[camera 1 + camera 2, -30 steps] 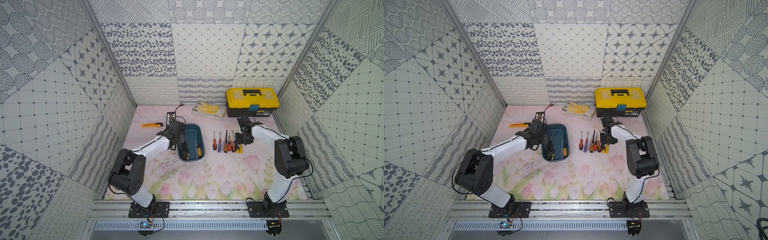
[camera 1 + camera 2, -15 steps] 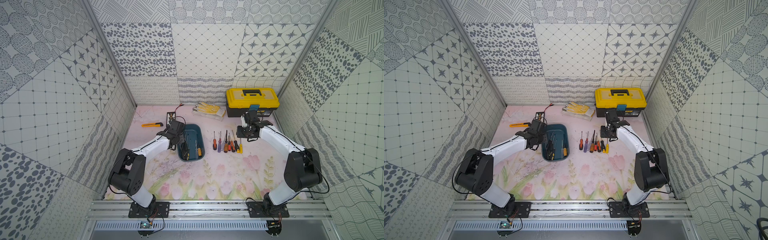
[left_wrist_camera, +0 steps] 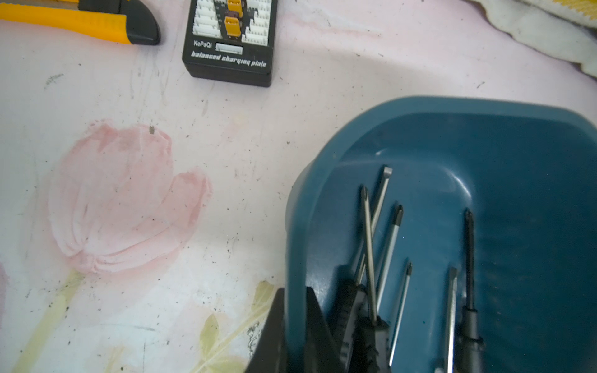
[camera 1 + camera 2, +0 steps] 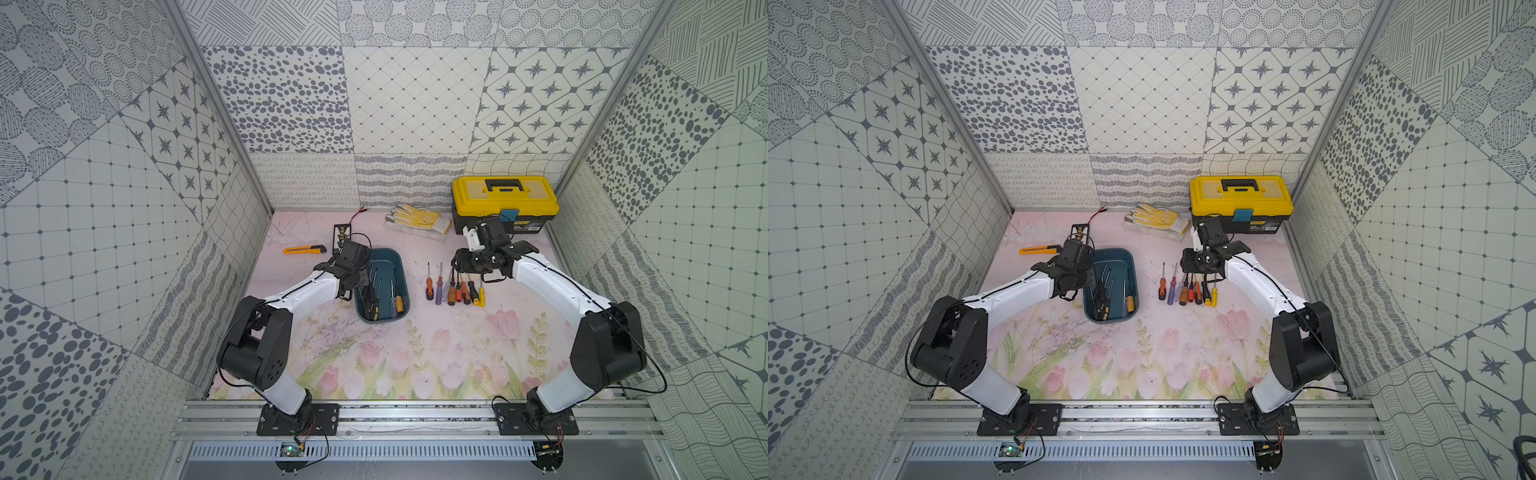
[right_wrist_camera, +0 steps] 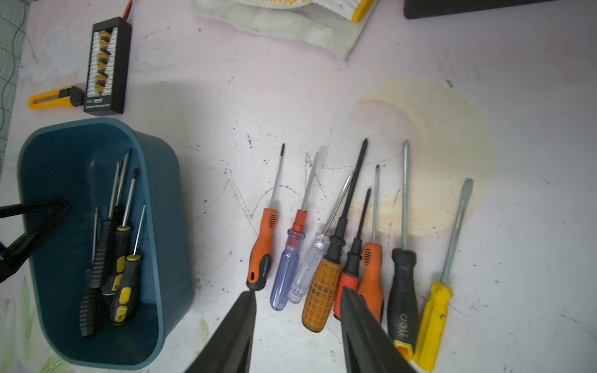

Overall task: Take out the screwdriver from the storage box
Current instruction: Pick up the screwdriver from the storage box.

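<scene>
Screwdrivers [image 3: 470,329] in storage box [image 3: 420,106]: handles cut off, left wrist view.

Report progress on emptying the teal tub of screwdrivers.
Done: eight screwdrivers lie in a row on the floral mat. In hand: left tool clamps the rim of the teal-blue plastic storage box; right tool is open, empty, above the row. Left: several black-handled screwdrivers inside the box.
</scene>
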Tool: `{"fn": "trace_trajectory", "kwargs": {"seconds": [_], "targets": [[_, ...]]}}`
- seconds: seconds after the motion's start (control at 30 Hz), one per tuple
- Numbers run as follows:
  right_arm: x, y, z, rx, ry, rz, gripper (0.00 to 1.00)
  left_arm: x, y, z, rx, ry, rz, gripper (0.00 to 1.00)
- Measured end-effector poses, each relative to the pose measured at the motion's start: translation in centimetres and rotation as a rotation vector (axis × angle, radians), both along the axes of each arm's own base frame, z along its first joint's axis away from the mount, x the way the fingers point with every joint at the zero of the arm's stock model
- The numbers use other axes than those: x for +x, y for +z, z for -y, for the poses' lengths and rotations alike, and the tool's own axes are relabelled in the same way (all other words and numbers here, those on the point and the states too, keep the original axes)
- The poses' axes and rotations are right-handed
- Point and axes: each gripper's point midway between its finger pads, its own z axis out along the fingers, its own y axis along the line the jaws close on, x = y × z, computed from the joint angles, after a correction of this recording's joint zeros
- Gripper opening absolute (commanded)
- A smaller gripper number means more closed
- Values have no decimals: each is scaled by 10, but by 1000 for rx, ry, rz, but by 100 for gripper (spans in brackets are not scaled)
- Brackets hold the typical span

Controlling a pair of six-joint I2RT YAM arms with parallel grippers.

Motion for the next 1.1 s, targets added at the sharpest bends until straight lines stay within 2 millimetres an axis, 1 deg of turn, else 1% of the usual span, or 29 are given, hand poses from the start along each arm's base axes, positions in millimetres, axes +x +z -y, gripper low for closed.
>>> {"fn": "trace_trajectory", "kwargs": {"seconds": [0.1, 0.2, 0.33, 0.43, 0.6, 0.7, 0.9, 1.03, 1.1], "targets": [[-6, 9, -26, 26, 60, 16, 47, 0, -1, 0, 0, 0, -2, 0], [-6, 20, -50, 53, 112, 39, 47, 0, -1, 0, 1, 0, -3, 0], [-6, 23, -76, 79, 161, 50, 47, 0, -1, 0, 1, 0, -3, 0], [-9, 16, -91, 90, 187, 34, 47, 0, -1, 0, 0, 0, -2, 0], [-15, -3, -114, 98, 219, -17, 46, 0, -1, 0, 0, 0, -2, 0], [-19, -11, -129, 115, 239, -38, 43, 0, -1, 0, 0, 0, -2, 0], [-36, -24, -167, 145, 308, -86, 42, 0, -1, 0, 0, 0, -2, 0], [-49, -30, -194, 161, 362, -108, 42, 0, -1, 0, 0, 0, -2, 0], [-53, -32, -204, 170, 381, -115, 42, 0, -1, 0, 0, 0, -2, 0]]}}
